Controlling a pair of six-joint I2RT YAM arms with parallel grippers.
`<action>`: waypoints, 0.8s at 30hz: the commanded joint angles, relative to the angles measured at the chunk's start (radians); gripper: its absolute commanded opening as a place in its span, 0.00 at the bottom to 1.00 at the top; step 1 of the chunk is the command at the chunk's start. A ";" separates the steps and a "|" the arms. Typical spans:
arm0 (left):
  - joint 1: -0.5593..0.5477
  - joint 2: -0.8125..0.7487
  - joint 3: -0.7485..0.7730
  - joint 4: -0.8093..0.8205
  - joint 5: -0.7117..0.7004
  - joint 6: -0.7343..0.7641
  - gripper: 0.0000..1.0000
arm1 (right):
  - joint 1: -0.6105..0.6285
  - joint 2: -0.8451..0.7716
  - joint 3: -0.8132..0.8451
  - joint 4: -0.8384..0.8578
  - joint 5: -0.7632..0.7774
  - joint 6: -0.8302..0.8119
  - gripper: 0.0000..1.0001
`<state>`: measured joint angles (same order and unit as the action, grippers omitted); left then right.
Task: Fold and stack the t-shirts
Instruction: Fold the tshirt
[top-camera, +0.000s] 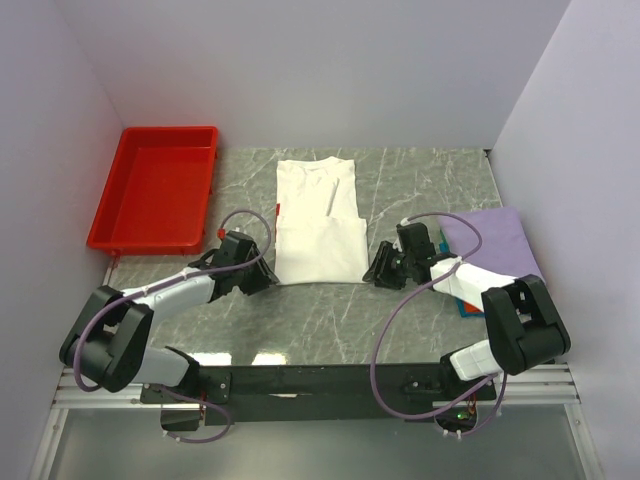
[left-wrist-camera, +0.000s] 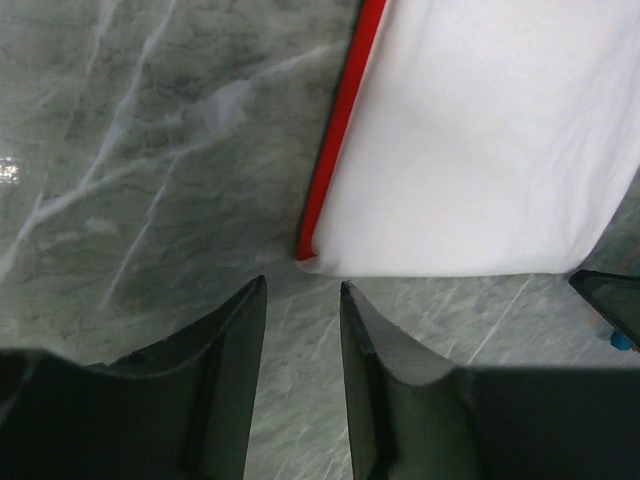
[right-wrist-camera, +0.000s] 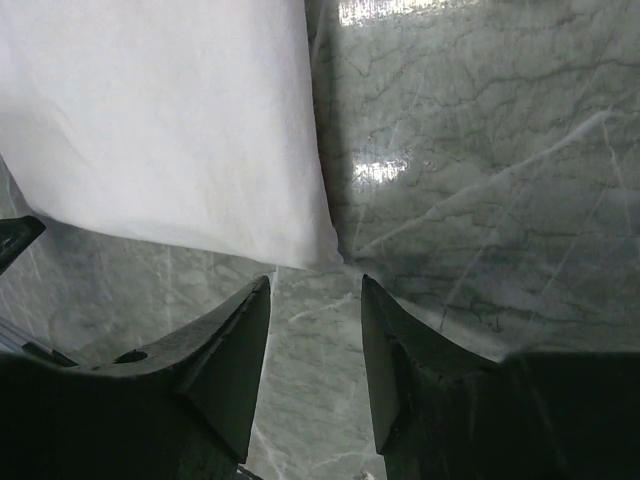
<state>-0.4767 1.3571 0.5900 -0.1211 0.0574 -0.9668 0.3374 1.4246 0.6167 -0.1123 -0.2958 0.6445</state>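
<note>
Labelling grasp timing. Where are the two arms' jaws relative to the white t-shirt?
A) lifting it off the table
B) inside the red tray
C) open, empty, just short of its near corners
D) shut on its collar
C: the left gripper and right gripper show open jaws with nothing between them, each facing a near corner of the white t-shirt.

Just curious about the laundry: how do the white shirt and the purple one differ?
The white shirt lies mid-table, long and narrow; the purple shirt sits at the right, partly under the right arm. White shows a red edge; purple looks plain. Both lie flat, folded.
</note>
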 joint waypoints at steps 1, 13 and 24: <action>0.003 -0.018 -0.009 0.014 -0.027 -0.006 0.41 | -0.006 0.013 -0.005 0.040 0.009 -0.005 0.49; 0.004 0.088 -0.006 0.095 -0.022 -0.009 0.38 | -0.006 0.076 -0.009 0.095 -0.002 0.017 0.44; 0.004 0.142 -0.002 0.113 -0.008 -0.035 0.23 | -0.005 0.102 -0.008 0.109 -0.023 0.034 0.34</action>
<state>-0.4747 1.4712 0.5915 0.0189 0.0563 -0.9966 0.3374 1.5024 0.6163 -0.0109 -0.3157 0.6727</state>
